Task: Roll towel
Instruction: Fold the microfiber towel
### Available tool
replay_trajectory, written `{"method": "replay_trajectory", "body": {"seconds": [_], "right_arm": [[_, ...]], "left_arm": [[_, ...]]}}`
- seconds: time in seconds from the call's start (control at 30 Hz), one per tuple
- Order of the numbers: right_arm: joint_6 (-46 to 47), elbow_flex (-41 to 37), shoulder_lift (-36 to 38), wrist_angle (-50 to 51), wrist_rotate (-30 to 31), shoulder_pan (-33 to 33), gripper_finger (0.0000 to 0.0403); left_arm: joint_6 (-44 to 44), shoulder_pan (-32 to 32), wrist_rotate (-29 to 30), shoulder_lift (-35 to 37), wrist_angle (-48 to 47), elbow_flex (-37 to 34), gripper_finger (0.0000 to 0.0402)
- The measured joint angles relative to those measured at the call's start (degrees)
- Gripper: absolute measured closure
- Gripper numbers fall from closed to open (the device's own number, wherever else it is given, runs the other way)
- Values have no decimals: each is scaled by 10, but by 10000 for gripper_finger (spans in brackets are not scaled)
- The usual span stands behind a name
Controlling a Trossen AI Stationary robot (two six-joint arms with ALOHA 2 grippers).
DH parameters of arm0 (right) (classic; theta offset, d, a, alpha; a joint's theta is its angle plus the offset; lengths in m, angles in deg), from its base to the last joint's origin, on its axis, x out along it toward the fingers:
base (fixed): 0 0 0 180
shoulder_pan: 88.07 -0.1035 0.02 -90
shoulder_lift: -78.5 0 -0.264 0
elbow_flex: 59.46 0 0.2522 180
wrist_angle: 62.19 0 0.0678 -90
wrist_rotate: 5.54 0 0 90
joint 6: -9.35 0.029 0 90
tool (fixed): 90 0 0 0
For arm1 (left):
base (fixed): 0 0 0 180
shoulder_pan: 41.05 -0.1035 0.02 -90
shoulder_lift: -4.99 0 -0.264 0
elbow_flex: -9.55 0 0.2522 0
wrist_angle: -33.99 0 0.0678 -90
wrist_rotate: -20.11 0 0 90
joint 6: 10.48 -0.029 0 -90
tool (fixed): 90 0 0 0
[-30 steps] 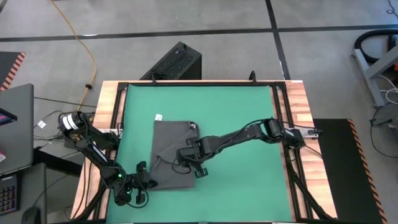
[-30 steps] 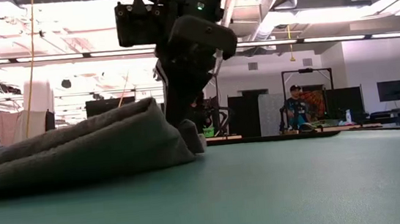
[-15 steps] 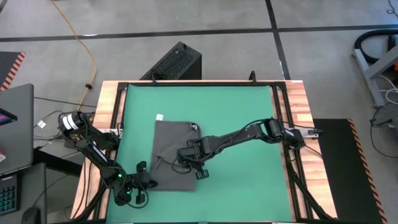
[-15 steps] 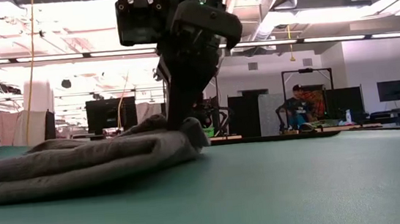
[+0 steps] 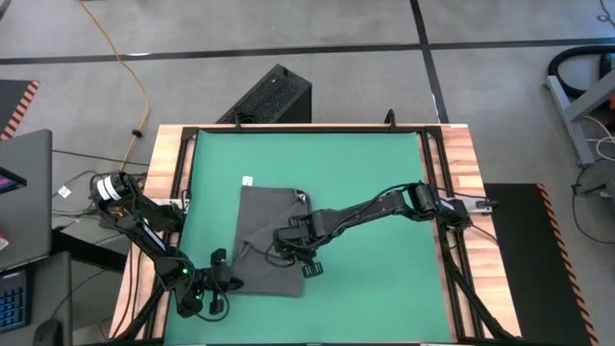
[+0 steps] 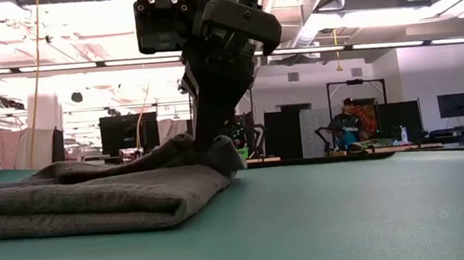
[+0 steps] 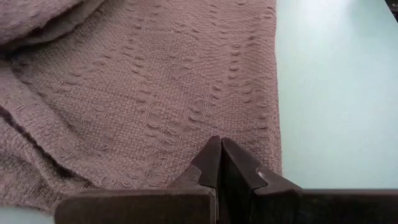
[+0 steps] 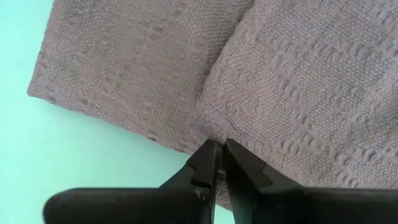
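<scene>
Towel (image 5: 267,240) lies on the green mat (image 5: 375,183), left of centre, with its white tag (image 5: 245,180) at the 12 o'clock corner. One flap is folded over, making a double layer visible in the low view.

Right gripper (image 5: 281,240) reaches in from 3 o'clock and sits at the towel's right edge, at the fold edge. Its fingers (image 8: 208,163) show only a hairline gap; whether any cloth is pinched cannot be told.

Left gripper (image 5: 229,281) rests at the towel's 7 o'clock edge, jaws fully closed, tips over the cloth, nothing between them.
</scene>
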Motion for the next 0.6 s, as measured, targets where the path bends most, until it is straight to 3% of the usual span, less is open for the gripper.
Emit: {"method": "replay_trajectory", "body": {"seconds": [0.2,0.4,0.6], "right_arm": [[-3,1,0,1,7,3,351],[-11,63,0,20,13,24,392],[-19,99,1,-22,16,61,390]], "left_arm": [[0,0,0,0,0,0,401],[-6,0,0,0,0,0,402],[-6,0,0,0,0,0,401]]}}
